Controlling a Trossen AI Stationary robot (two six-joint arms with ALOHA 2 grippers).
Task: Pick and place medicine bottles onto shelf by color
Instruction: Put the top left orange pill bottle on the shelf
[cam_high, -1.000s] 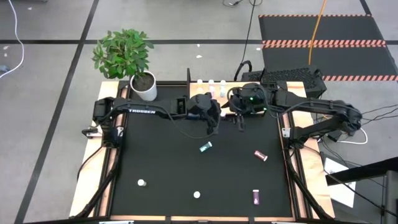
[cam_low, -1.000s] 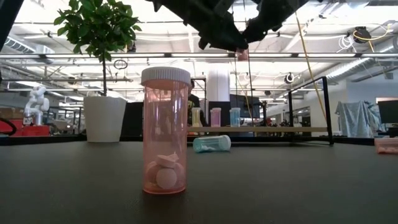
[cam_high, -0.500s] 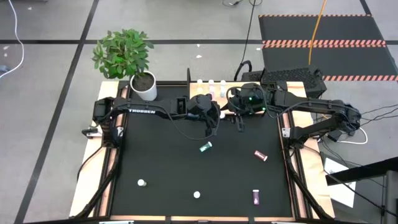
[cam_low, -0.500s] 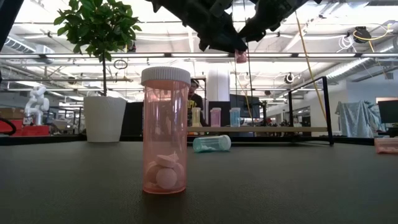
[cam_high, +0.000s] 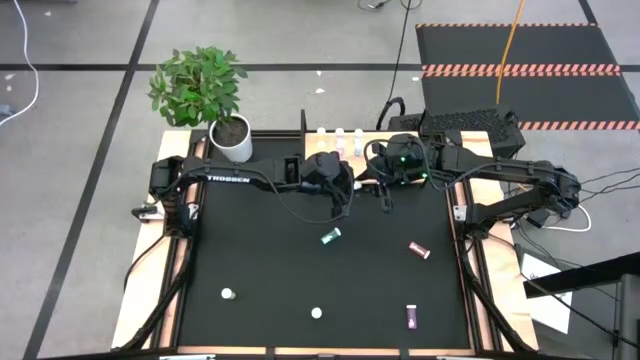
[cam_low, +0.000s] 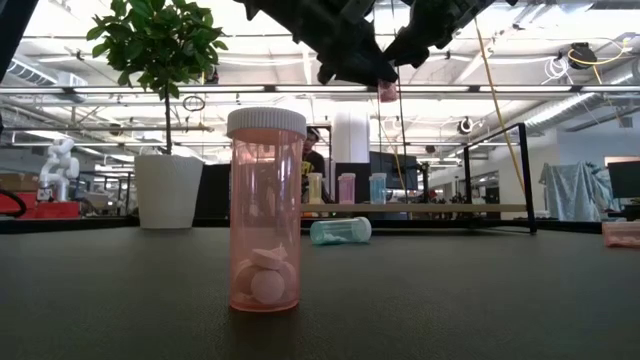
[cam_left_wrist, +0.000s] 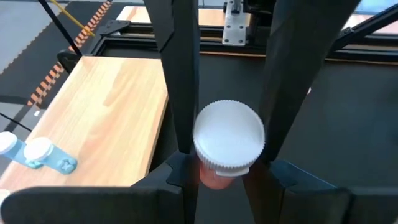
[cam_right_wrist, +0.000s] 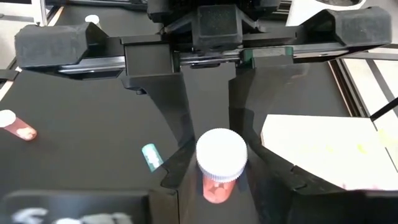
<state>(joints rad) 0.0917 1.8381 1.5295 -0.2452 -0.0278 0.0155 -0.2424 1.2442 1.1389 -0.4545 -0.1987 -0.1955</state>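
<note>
The black table (cam_high: 250, 260) is seen whole only from above, with loose bottles dotted over it, such as a blue one lying down (cam_high: 330, 236). The wooden shelf (cam_left_wrist: 118, 106) is at the back edge. It is best seen from the left wrist, where its bare wood shows, and from low down, where three bottles (cam_low: 346, 188) are lined up on it. Both arms are met just in front of the shelf. The left gripper (cam_left_wrist: 227, 177) is clamped on a small pink bottle (cam_left_wrist: 228, 142), which is held up in the air. The right gripper (cam_right_wrist: 221, 186) is closed around the same bottle, its fingers seemingly pressed on both sides. From above this bottle is almost hidden by the arms. From low down it is seen hanging high over the table. A bottle like this is probably light and hard, not squashy. Its round, smooth sides could slip or turn, so it is best held on the body just under the ridged white cap, not on the cap. The low view shows that pills are inside, in the big pink bottle (cam_low: 266, 210) near the camera.
</note>
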